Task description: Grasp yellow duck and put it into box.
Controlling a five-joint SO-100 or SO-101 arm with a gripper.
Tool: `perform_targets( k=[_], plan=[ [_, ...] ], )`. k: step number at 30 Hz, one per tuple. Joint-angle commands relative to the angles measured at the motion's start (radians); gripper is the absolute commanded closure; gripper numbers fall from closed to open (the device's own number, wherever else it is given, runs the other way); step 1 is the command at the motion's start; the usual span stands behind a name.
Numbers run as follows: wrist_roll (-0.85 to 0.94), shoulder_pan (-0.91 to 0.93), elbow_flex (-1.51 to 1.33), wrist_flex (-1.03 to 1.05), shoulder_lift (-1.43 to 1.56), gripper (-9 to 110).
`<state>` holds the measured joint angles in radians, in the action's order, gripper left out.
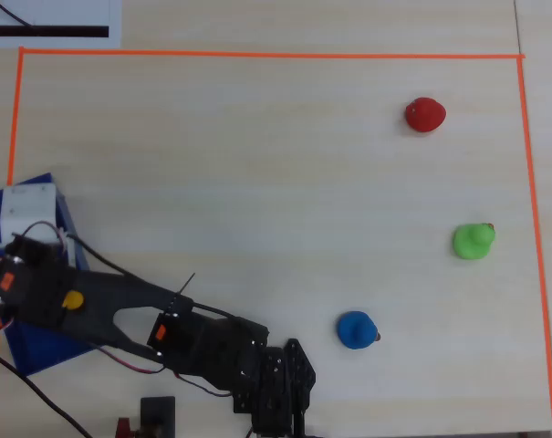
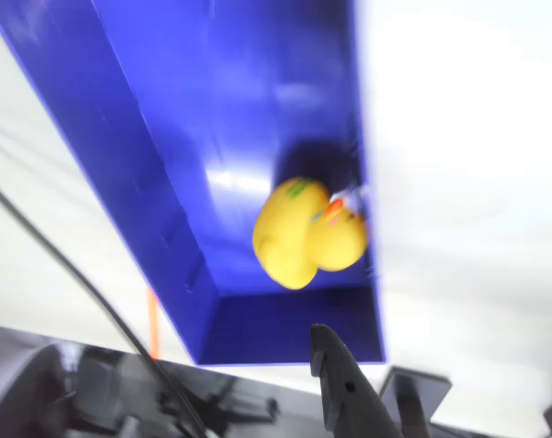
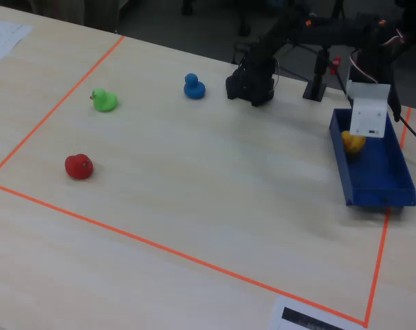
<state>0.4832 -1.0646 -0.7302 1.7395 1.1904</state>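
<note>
Yellow duck, just one, lies inside the single blue box, near its end wall. Left to right in the fixed view, the worktop carries one red duck, one green duck and one blue duck. The jaws above the box are parted.

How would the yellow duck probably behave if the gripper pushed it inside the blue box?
The yellow duck looks smooth and glossy, so it may slip along the shiny floor of the blue box. Its rounded body suggests it could tip or roll rather than stay put. It looks like a light toy.
</note>
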Motion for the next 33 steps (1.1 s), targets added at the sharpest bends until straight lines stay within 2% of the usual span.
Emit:
perform_targets(
  k=[1,5,8,15,22,27,33],
  plan=[
    [0.066,0.227,0.011,0.018,0.229,84],
    [0.179,0.486,-0.103,-0.038,0.382,101],
    [0.290,0.675,-0.290,-0.135,0.505,101],
    [0.502,0.976,-1.046,-0.517,0.841,101],
    [0.574,1.046,-1.704,-0.770,1.216,101],
    [0.592,1.032,-2.049,-0.815,1.543,101],
    [0.620,1.069,-2.286,-0.802,1.790,101]
  ],
)
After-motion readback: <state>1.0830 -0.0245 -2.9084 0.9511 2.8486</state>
